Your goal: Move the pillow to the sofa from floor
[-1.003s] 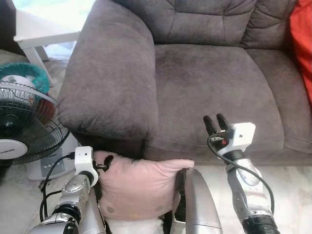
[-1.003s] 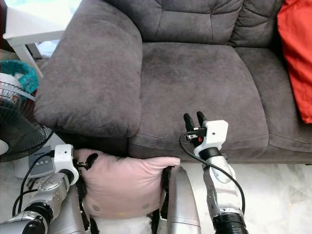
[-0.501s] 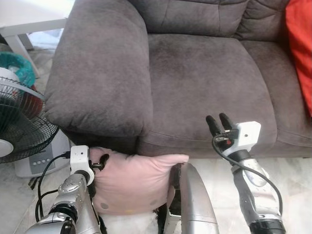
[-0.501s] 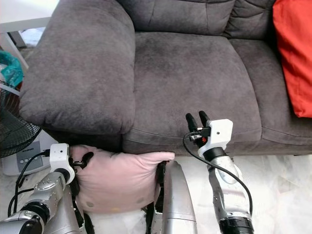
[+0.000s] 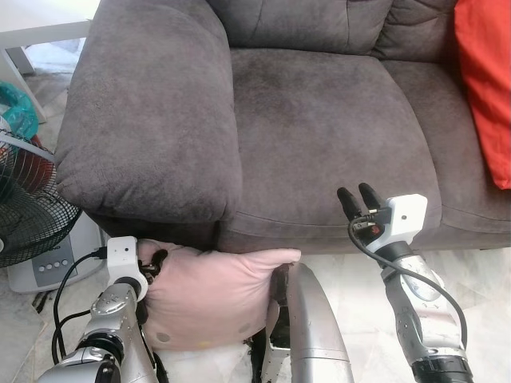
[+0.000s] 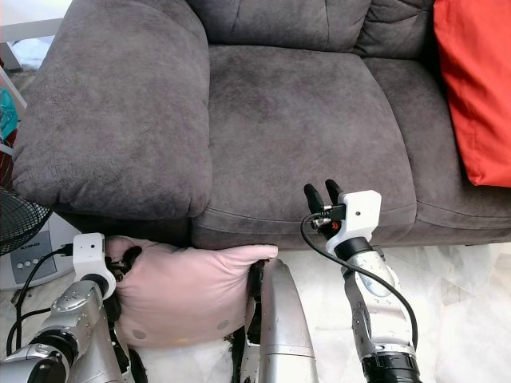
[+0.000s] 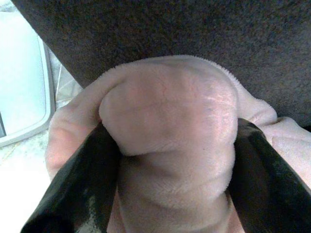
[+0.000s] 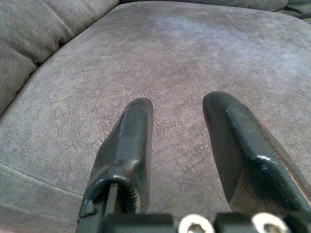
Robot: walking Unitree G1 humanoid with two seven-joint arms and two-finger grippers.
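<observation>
There are no words, numbers, brand names or signs to read anywhere. The grey fan base [image 5: 49, 263] at about 9 o'clock has a row of small round buttons, but any marks on them are too tiny and blurry to make out.

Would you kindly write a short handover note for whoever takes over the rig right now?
Left gripper: shut on a bunched corner of the pink pillow.
Right gripper: open, holds nothing, raised at the front edge of the grey sofa seat.
Pillow: low in front of the sofa, below the armrest, against the robot's body.
Done: pillow gripped.
Left: lift it onto the seat cushion, release. An orange cushion lies at the sofa's right end.
</observation>
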